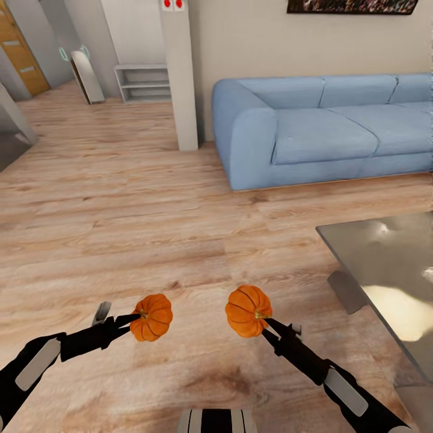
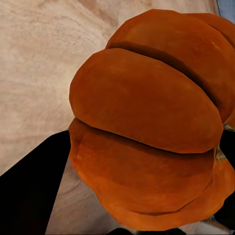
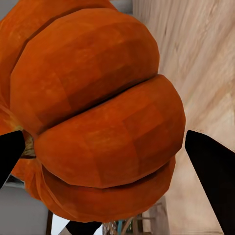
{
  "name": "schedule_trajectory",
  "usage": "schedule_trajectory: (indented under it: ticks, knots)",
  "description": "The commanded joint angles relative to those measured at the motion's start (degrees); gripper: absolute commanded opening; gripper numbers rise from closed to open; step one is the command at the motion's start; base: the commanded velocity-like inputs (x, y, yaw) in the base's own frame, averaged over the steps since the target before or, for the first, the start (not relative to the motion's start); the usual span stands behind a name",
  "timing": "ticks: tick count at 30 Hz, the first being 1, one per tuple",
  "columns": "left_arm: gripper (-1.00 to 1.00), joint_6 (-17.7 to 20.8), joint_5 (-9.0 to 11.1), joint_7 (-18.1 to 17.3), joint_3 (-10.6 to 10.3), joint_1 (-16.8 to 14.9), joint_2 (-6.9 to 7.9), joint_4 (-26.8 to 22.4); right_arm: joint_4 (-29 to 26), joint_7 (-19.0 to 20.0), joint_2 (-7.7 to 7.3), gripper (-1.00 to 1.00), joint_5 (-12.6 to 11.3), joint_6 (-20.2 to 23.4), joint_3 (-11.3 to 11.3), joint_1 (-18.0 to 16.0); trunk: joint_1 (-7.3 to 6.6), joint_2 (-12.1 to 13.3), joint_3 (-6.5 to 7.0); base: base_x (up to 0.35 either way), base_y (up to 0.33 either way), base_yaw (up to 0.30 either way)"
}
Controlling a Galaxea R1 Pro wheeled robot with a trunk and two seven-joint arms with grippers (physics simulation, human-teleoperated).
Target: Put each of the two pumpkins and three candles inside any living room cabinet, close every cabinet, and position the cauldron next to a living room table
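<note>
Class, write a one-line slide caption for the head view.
Each hand, left and right, carries a pumpkin above the wood floor, between blue sofa and glass table.

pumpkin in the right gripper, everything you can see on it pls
The right pumpkin is small, round and bright orange, with deep ribs running between bulging segments and a small tan stem nub. Its skin looks smooth and matte. It is held off the wood floor at the tip of the right gripper, stem end turned toward the gripper; in the right wrist view it sits between dark fingers. It hangs apart from the other pumpkin and left of the glass table.
</note>
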Motion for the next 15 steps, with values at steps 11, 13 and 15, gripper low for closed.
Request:
schedule_trajectory:
  ticks: [11, 13, 15]
  knots:
    - [-1.00, 0.27, 0.41, -0.75, 1.99, -0.03, 0.13, 0.19, 0.01, 0.15, -0.07, -1.00, -0.58, 0.57, 0.28, -0.05, -0.14, 0.04, 0.85, -0.120, 0.069, 0.000]
    - [-1.00, 0.29, 0.41, -0.76, 2.12, -0.03, 0.12, 0.20, 0.01, 0.11, -0.07, -1.00, -0.54, 0.57, 0.28, -0.05, -0.14, 0.04, 0.86, -0.136, 0.201, 0.013]
    - [-1.00, 0.30, 0.42, -0.76, 2.18, -0.03, 0.13, 0.20, 0.01, 0.10, -0.05, -1.00, -0.52, 0.57, 0.28, -0.05, -0.14, 0.04, 0.91, -0.158, 0.238, 0.107]
